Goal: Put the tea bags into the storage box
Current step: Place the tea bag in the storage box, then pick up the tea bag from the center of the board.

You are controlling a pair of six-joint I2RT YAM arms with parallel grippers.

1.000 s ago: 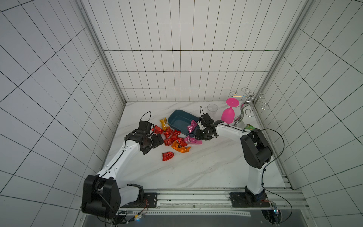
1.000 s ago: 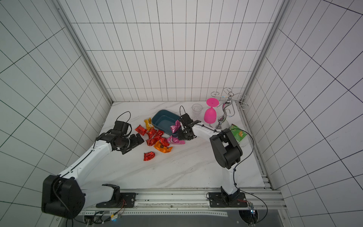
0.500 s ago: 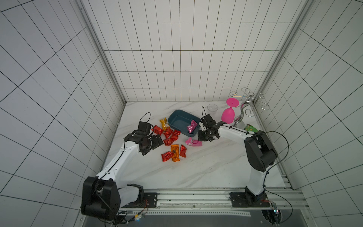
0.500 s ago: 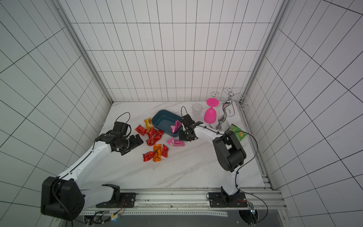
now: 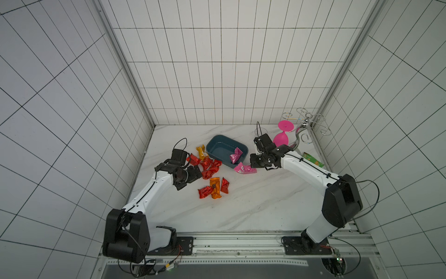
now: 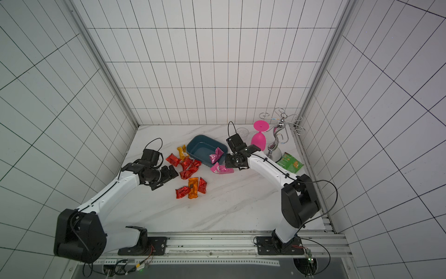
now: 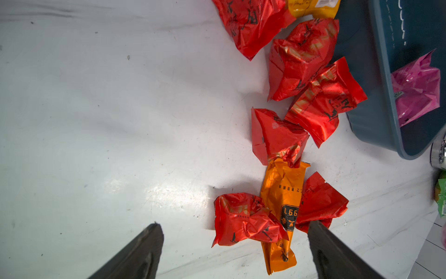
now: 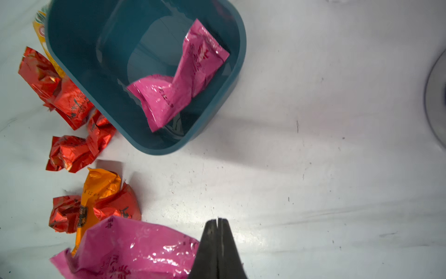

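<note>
The teal storage box [image 5: 217, 137] holds one pink tea bag [image 5: 236, 154]. A second pink tea bag [image 5: 244, 168] hangs from my right gripper just outside its near corner. My right gripper [image 5: 252, 166] is shut at that bag's edge; in the right wrist view the foil [image 8: 130, 251] runs in against the closed fingers [image 8: 207, 241]. Several red tea bags [image 5: 210, 166] are heaped left of the box, with a yellow one [image 5: 200, 152] behind them. An orange bag [image 5: 215, 190] lies between two red ones further forward. My left gripper [image 5: 193, 180] is open beside them, holding nothing.
An upturned pink goblet [image 5: 281, 136], a chrome wire rack [image 5: 301, 135] and a clear cup [image 5: 258, 131] stand behind my right arm. A green packet [image 5: 312, 160] lies by the right wall. Tiled walls close in the left, back and right.
My right gripper has closed from part open, and the outer pink bag has risen with it. The orange bag and a red one slid forward out of the heap. The left gripper stayed in place.
</note>
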